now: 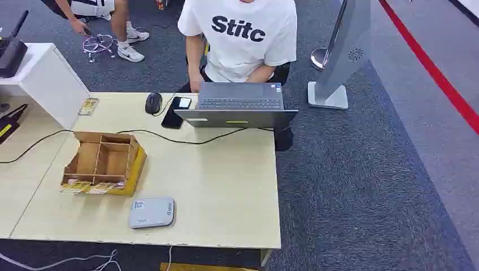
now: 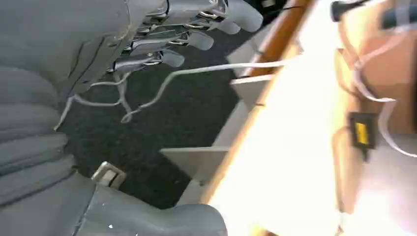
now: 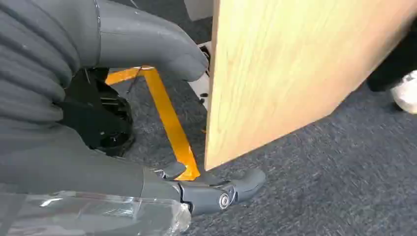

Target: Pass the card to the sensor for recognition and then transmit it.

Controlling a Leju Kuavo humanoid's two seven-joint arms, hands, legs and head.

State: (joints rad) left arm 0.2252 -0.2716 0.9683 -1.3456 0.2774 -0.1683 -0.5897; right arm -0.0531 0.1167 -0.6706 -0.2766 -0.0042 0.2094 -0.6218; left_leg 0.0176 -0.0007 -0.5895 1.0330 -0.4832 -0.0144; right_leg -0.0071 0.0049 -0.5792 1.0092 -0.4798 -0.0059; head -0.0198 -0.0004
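Both hands hang empty with fingers apart, left hand [image 2: 187, 29] and right hand [image 3: 147, 123], so the robot should reach carefully for the cards [image 1: 90, 187] at the brown divided cardboard box [image 1: 104, 161], left of the flat grey sensor pad [image 1: 151, 212].

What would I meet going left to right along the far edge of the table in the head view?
Small pack of cards → black mouse → black phone → grey laptop, with a person in a white T-shirt seated behind it.
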